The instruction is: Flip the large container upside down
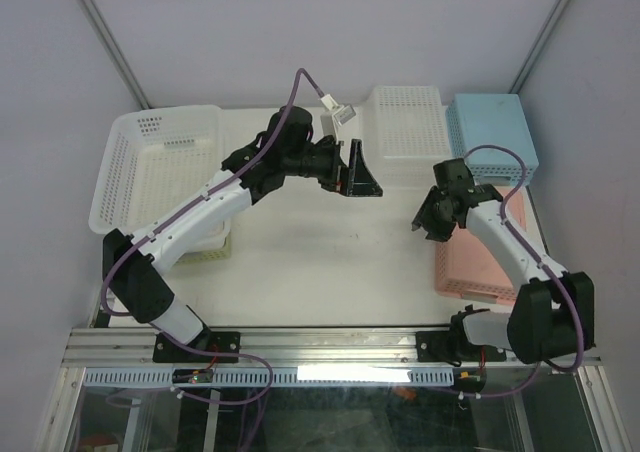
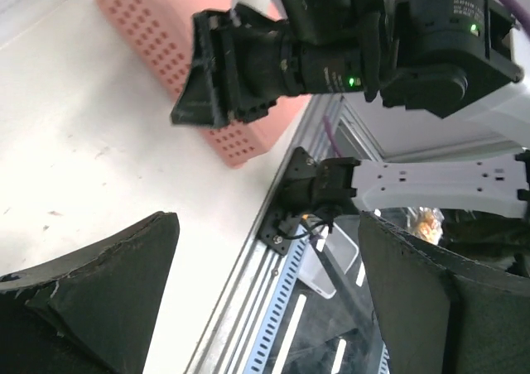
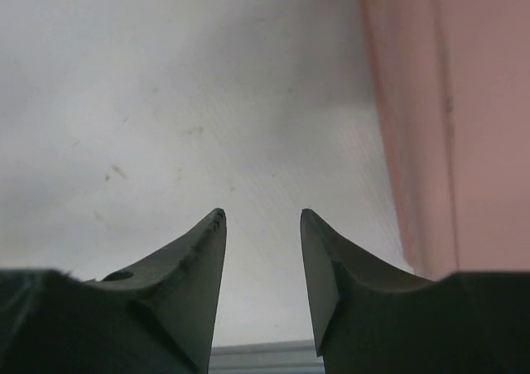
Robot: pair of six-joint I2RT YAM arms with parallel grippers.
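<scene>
The large container [image 1: 140, 167] is a white perforated basket with a wide rim, standing open side up at the table's back left. My left arm reaches across its near right corner. The left gripper [image 1: 362, 172] hangs over the middle of the table, well to the right of the container. In the left wrist view it [image 2: 265, 308] is open wide with nothing between its fingers. My right gripper [image 1: 422, 224] hovers low beside the pink basket. In the right wrist view it [image 3: 262, 217] has a narrow empty gap over bare tabletop.
A smaller white perforated basket [image 1: 405, 122] and a light blue basket [image 1: 492, 137] sit at the back right. A pink basket [image 1: 480, 262] lies at the right near edge, close to my right gripper. Another small pale basket [image 1: 205, 249] sits under my left arm.
</scene>
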